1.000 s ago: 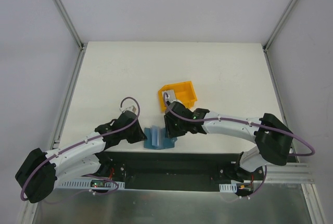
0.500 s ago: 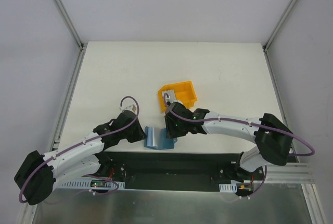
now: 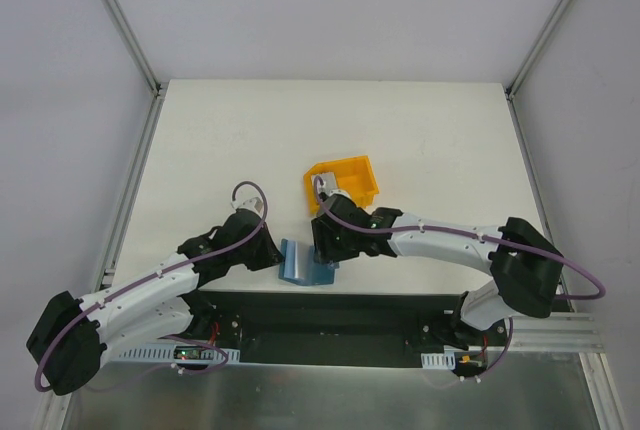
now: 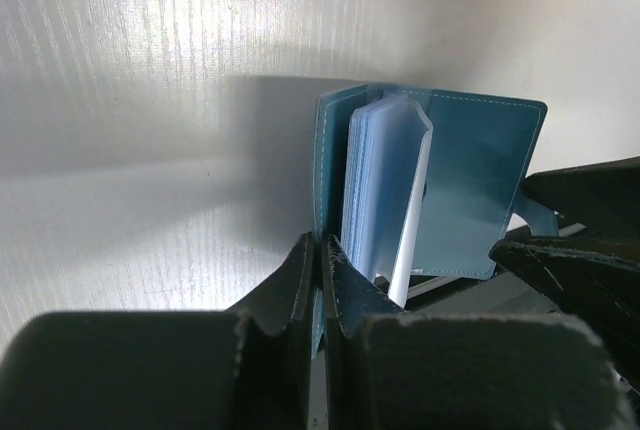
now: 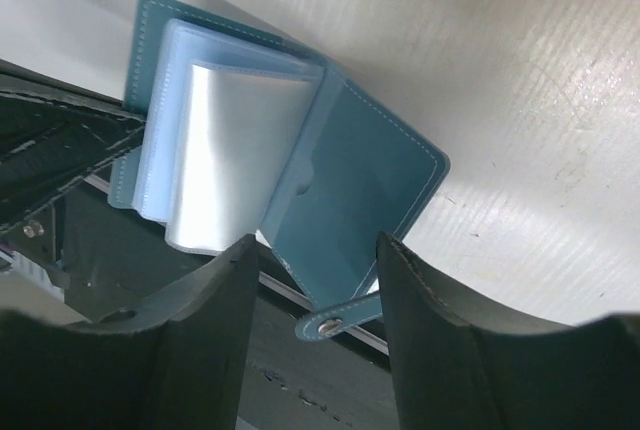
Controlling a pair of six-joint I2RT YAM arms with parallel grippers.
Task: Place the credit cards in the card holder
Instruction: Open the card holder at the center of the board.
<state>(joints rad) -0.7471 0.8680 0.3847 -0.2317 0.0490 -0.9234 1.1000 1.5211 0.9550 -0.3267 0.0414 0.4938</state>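
The teal-blue card holder (image 3: 299, 264) stands open at the table's near edge between my two grippers. My left gripper (image 4: 322, 248) is shut on the edge of its left cover (image 4: 328, 165). The light blue pockets (image 4: 385, 185) fan out beside that cover. A pale grey-white plastic page (image 5: 228, 155) sits among the pockets. My right gripper (image 5: 315, 245) is open, its jaws either side of the right flap (image 5: 360, 190) and snap tab (image 5: 330, 325), touching neither. A credit card (image 3: 327, 186) lies in the yellow bin.
The yellow plastic bin (image 3: 350, 176) stands just behind the right gripper (image 3: 322, 256). The black base rail (image 3: 330, 315) runs just in front of the card holder at the table's near edge. The white table (image 3: 330, 130) stretches beyond the bin, with grey walls at both sides.
My right gripper's jaws have spread wider. The card holder has stayed about where it was with the left gripper still shut on it.
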